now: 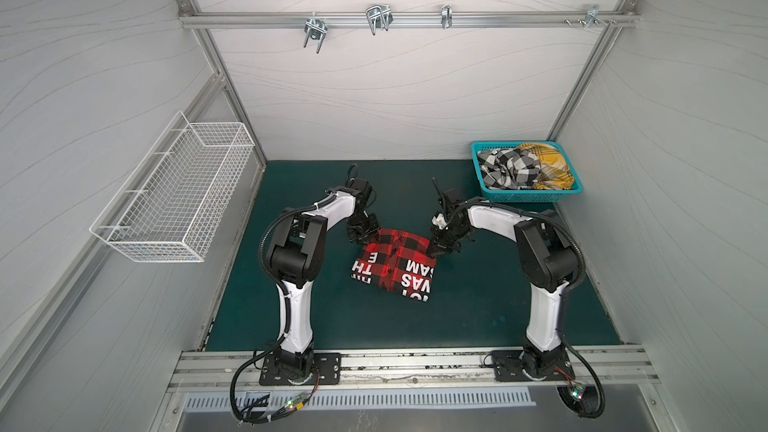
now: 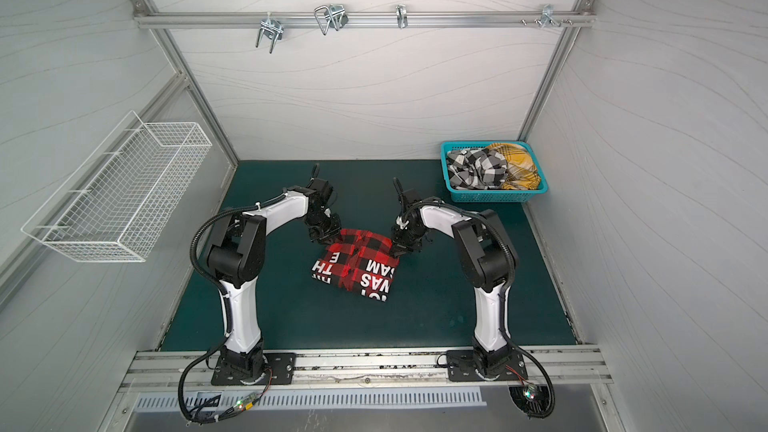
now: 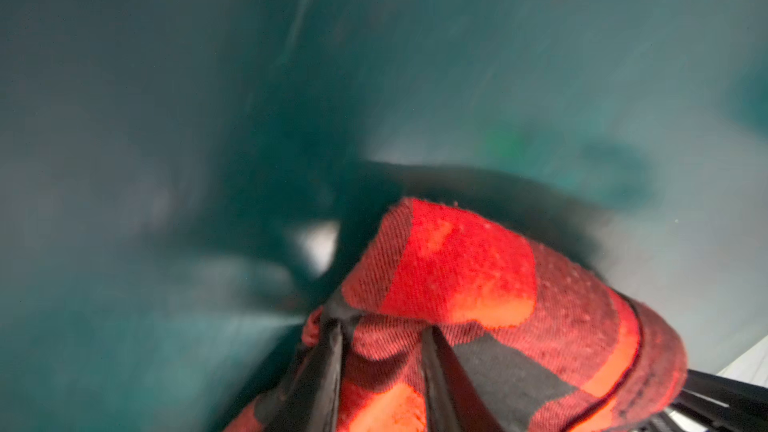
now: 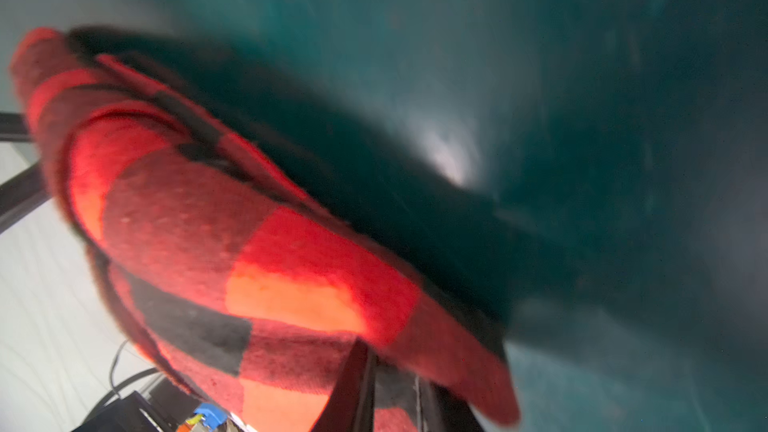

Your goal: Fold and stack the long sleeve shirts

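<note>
The red-and-black plaid shirt [image 1: 395, 268] [image 2: 357, 268] with white block letters lies folded in the middle of the green mat [image 1: 478, 305]. My left gripper [image 1: 366, 238] [image 3: 380, 326] is shut on its far left corner, with red cloth [image 3: 449, 268] bunched between the fingers [image 3: 328, 363]. At the far right corner my right gripper [image 1: 436, 249] [image 4: 388, 367] is shut on the shirt's edge [image 4: 270, 251], which is lifted off the mat. A black-and-white check shirt [image 1: 509, 168] and a yellow plaid shirt [image 1: 548, 168] lie crumpled in the basket.
The turquoise plastic basket [image 1: 523, 196] stands at the mat's far right corner. A white wire basket [image 1: 174, 193] hangs on the left wall. Metal hooks [image 1: 378, 18] hang from a rail on the back wall. Both arm bases sit on the front rail [image 1: 415, 361].
</note>
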You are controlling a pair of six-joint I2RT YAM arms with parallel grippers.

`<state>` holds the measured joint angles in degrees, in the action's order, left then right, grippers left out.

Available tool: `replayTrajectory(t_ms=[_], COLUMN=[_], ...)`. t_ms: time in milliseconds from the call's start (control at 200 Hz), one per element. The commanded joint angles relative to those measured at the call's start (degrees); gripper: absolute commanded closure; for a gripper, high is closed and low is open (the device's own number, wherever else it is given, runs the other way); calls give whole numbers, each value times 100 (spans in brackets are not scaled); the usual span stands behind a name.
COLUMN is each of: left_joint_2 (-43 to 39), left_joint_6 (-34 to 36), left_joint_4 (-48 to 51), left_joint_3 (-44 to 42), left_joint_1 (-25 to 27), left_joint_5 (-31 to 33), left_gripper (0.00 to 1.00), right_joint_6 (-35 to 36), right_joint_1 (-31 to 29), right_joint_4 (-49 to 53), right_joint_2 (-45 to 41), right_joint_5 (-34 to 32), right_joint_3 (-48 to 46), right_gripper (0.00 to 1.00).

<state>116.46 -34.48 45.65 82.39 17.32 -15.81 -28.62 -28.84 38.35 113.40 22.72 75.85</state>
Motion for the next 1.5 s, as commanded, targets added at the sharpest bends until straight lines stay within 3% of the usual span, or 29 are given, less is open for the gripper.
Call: replayTrajectory(t_ms=[0, 155, 340, 450, 615, 750, 920, 1121, 1241, 1496], left_joint_2=[-279, -776, -1034, -703, 53, 493, 591, 614, 396, -183], left_joint_6=[-232, -491, -666, -746, -920, -941, -1327, -1628, -1618, -1346], left_joint_4=[303, 427, 376, 196, -271, -153, -373, -551, -575, -288], left_joint_3=[93, 448, 650, 704, 648, 888, 629, 577, 642, 858], left_joint_1=[26, 136, 702, 992, 1027, 985, 841, 852, 841, 784], left_joint_5=[160, 44, -155, -393, -828, -513, -323, -403, -484, -420], left_gripper=[63, 55, 57, 61, 65, 70, 72, 73, 66, 59], right_joint_6=[183, 504, 544, 537, 551, 570, 349, -61, -375, -331], right_joint_1=[112, 97, 107, 131, 125, 89, -32, -784, -1011, -911], right_joint_4=[640, 1151, 1182, 1319, 1446, 1771, 1738, 1273, 830, 441], right_joint_2=[-36, 503, 785, 1029, 1040, 850, -271, -1425, -1321, -228], right_joint_5=[-272, -444, -474, -479, -511, -695, -955, -859, -462, -279], right_joint_3=[388, 1213, 1587, 1885, 2226, 2520, 1795, 421, 65, 402], right_gripper=[77, 77, 77, 78, 77, 78, 77, 74, 75, 81])
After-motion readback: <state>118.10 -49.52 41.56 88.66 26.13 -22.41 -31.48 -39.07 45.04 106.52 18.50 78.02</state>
